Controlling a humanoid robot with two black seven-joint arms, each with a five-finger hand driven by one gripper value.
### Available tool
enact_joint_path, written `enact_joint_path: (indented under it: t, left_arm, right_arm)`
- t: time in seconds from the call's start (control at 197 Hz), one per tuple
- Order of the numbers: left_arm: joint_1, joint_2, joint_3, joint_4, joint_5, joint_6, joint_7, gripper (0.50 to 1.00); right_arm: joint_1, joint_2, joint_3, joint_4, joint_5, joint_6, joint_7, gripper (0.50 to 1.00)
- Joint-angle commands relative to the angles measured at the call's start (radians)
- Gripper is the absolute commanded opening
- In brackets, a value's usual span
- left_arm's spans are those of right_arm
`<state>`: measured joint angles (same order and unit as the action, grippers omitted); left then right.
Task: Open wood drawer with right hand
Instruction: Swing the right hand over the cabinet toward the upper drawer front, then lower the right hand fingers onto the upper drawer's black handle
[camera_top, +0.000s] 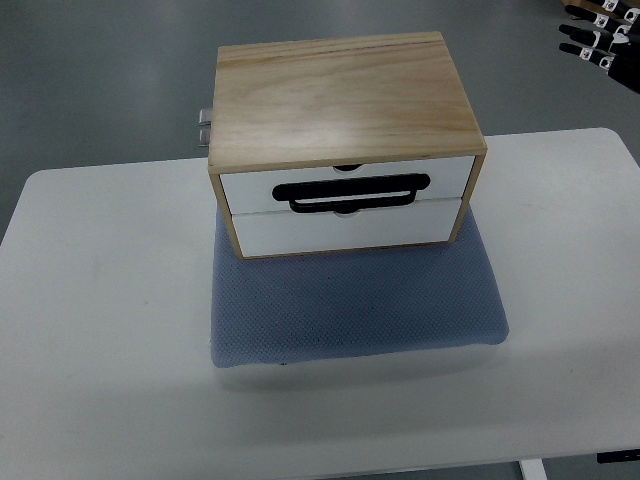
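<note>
The right hand (598, 38) shows only at the top right corner of the top view, where a few black and white fingers (580, 31) point toward the left, stretched out and spread, gripping nothing. Well below and to the left of those fingertips, apart from them, stands the wood drawer box (340, 100), a light wooden case with two white drawer fronts stacked one over the other. Both fronts sit flush with the case. A black loop handle (352, 193) lies across the upper drawer front (250, 192), on the face turned away from the fingers and toward the camera. The box rests on a blue-grey mat (350, 305), which lies on a white table (90, 330). A small metal fitting (204, 124) sticks out from the box's far left side.
</note>
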<state>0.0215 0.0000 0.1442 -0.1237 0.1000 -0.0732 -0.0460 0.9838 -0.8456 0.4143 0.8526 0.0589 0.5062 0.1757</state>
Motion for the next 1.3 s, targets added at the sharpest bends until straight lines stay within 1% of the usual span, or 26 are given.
enact_joint_path:
  t: [0.0, 0.111, 0.142, 0.188, 0.198, 0.253, 0.264, 0.309, 0.365, 0.37, 0.441, 0.527, 0.603, 0.694, 0.76, 0.892, 1.074, 1.236, 1.297]
  left_arm:
    - [0.0, 0.0, 0.0, 0.001, 0.0, 0.0, 0.0, 1.0]
    - [0.0, 0.0, 0.0, 0.001, 0.0, 0.0, 0.0, 1.0]
    - [0.0, 0.0, 0.0, 0.001, 0.0, 0.0, 0.0, 1.0]
    - [0.0, 0.0, 0.0, 0.001, 0.0, 0.0, 0.0, 1.0]
    - [0.0, 0.0, 0.0, 0.001, 0.0, 0.0, 0.0, 1.0]
    - [0.0, 0.0, 0.0, -0.001, 0.0, 0.0, 0.0, 1.0]
    - [0.0, 0.0, 0.0, -0.001, 0.0, 0.0, 0.0, 1.0]
    - [0.0, 0.0, 0.0, 0.001, 0.0, 0.001, 0.0, 1.0]
    - [0.0, 0.0, 0.0, 0.001, 0.0, 0.001, 0.0, 1.0]
    - [0.0, 0.0, 0.0, 0.001, 0.0, 0.0, 0.0, 1.0]
    - [0.0, 0.0, 0.0, 0.001, 0.0, 0.0, 0.0, 1.0]
    - [0.0, 0.0, 0.0, 0.001, 0.0, 0.0, 0.0, 1.0]
    - [0.0, 0.0, 0.0, -0.001, 0.0, 0.001, 0.0, 1.0]
    - [0.0, 0.0, 0.0, -0.001, 0.0, 0.001, 0.0, 1.0]
    - [0.0, 0.0, 0.0, 0.001, 0.0, 0.0, 0.0, 1.0]
    - [0.0, 0.0, 0.0, 0.001, 0.0, 0.0, 0.0, 1.0]
    - [0.0, 0.0, 0.0, -0.001, 0.001, 0.0, 0.0, 1.0]
    - [0.0, 0.0, 0.0, 0.001, 0.0, 0.001, 0.0, 1.0]
    - [0.0, 0.0, 0.0, -0.001, 0.0, 0.001, 0.0, 1.0]
  right_arm:
    - [0.007, -0.052, -0.026, 0.083, -0.062, 0.006, 0.042, 0.938]
    - [0.03, -0.107, -0.031, 0.221, -0.168, 0.006, 0.067, 0.938]
    - [0.033, -0.115, -0.032, 0.243, -0.186, 0.006, 0.073, 0.938]
    - [0.039, -0.125, -0.04, 0.289, -0.223, -0.001, 0.103, 0.938]
    - [0.039, -0.125, -0.04, 0.289, -0.223, -0.001, 0.103, 0.938]
    - [0.055, -0.138, -0.071, 0.335, -0.252, -0.003, 0.156, 0.938]
    - [0.055, -0.138, -0.071, 0.335, -0.252, -0.003, 0.156, 0.938]
    - [0.091, -0.148, -0.115, 0.371, -0.275, -0.006, 0.192, 0.94]
    - [0.092, -0.148, -0.115, 0.372, -0.275, -0.006, 0.192, 0.94]
    - [0.14, -0.153, -0.177, 0.413, -0.304, -0.006, 0.217, 0.94]
    - [0.217, -0.153, -0.265, 0.46, -0.336, -0.003, 0.245, 0.94]
    - [0.289, -0.142, -0.345, 0.5, -0.37, 0.0, 0.252, 0.94]
    - [0.388, -0.113, -0.425, 0.534, -0.387, -0.001, 0.254, 0.94]
    - [0.472, -0.055, -0.491, 0.539, -0.401, 0.002, 0.254, 0.94]
    - [0.524, 0.005, -0.534, 0.539, -0.455, 0.005, 0.254, 0.94]
    - [0.544, 0.099, -0.557, 0.539, -0.58, -0.003, 0.246, 0.94]
    - [0.539, 0.158, -0.597, 0.526, -0.651, -0.008, 0.245, 0.942]
    - [0.526, 0.18, -0.621, 0.502, -0.665, -0.012, 0.245, 0.942]
    - [0.52, 0.185, -0.641, 0.484, -0.666, -0.029, 0.245, 0.942]
